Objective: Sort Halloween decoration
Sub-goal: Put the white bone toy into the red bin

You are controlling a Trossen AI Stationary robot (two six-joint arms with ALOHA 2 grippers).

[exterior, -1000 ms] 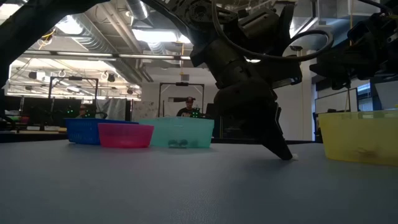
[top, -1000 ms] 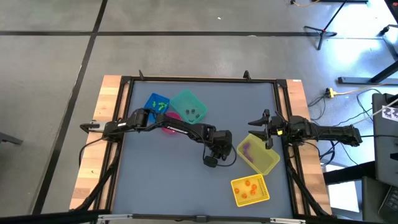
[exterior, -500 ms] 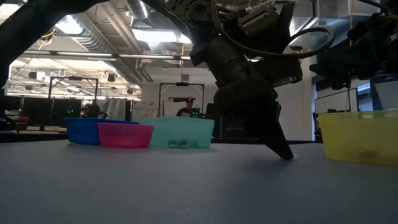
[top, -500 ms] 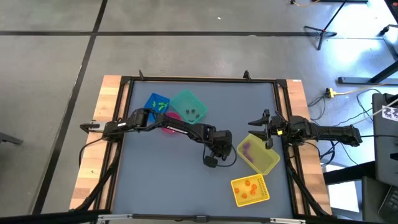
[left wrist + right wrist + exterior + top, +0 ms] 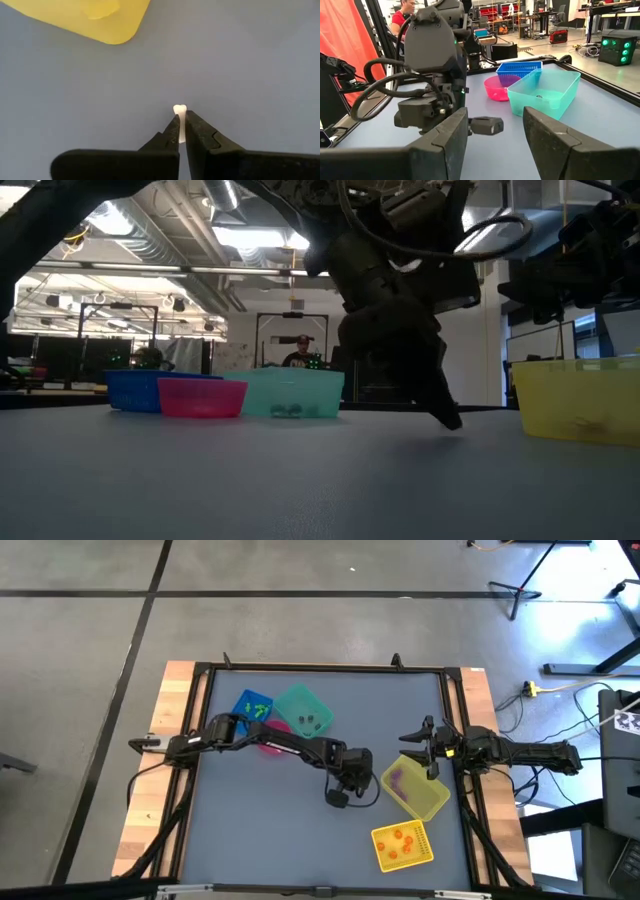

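We could see much of the length of a small white trinket [image 5: 179,111] between the left gripper's [image 5: 181,131] closed fingers; the rest was hidden between them, its shape unclear. From above, the arm hid that trinket entirely. The pink bin [image 5: 270,745] lay largely under the left arm. Purple pieces in the farther yellow bin [image 5: 414,787] and orange ones in the other yellow bin [image 5: 403,845] were too small to identify. In the low view, the frame's edge cut off the yellow bin [image 5: 580,400].
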